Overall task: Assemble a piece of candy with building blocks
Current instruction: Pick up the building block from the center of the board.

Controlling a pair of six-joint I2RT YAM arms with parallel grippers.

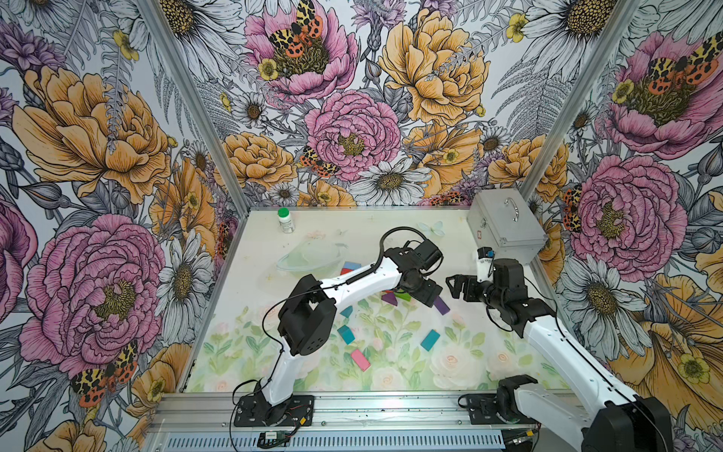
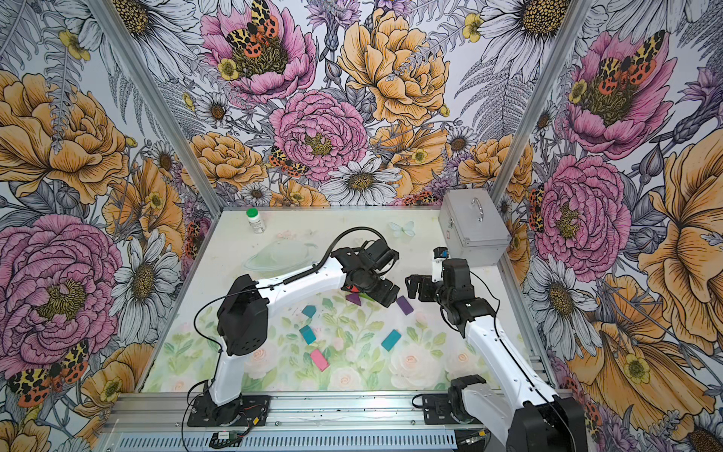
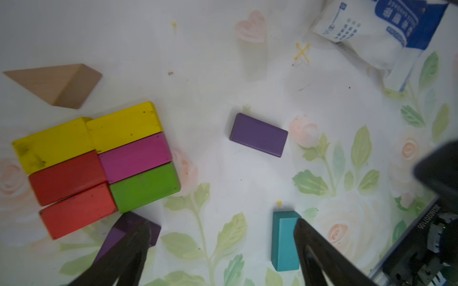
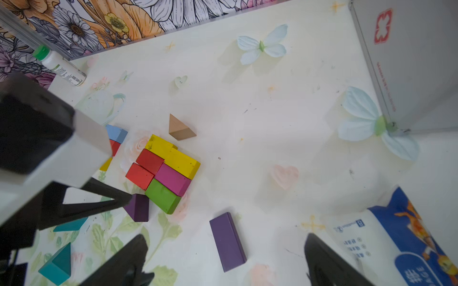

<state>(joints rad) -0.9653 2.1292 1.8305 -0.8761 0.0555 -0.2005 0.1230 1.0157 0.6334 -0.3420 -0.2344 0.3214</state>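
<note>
Six building blocks lie packed as one slab [image 3: 99, 163]: two yellow, two red, a magenta and a green. My left gripper [image 3: 220, 235] hangs open over bare cloth just off the slab's green corner. One of its fingers [image 3: 133, 237] covers part of a purple triangle [image 3: 124, 230]; the other stands beside a teal brick [image 3: 283, 240]. A tan triangle [image 3: 59, 84] lies apart from the slab. My right gripper [image 4: 224, 245] is open above a loose purple brick [image 4: 226, 241] and touches nothing. In a top view the two grippers [image 1: 428, 297] [image 1: 455, 287] are close together.
Teal bricks [image 1: 346, 334] [image 1: 430, 339] and a pink one [image 1: 360, 360] lie scattered toward the front. A blue-and-white snack packet [image 4: 396, 247] sits beside the right gripper. A silver case [image 1: 504, 231] stands at the back right, a green-capped bottle [image 1: 285, 220] at the back left.
</note>
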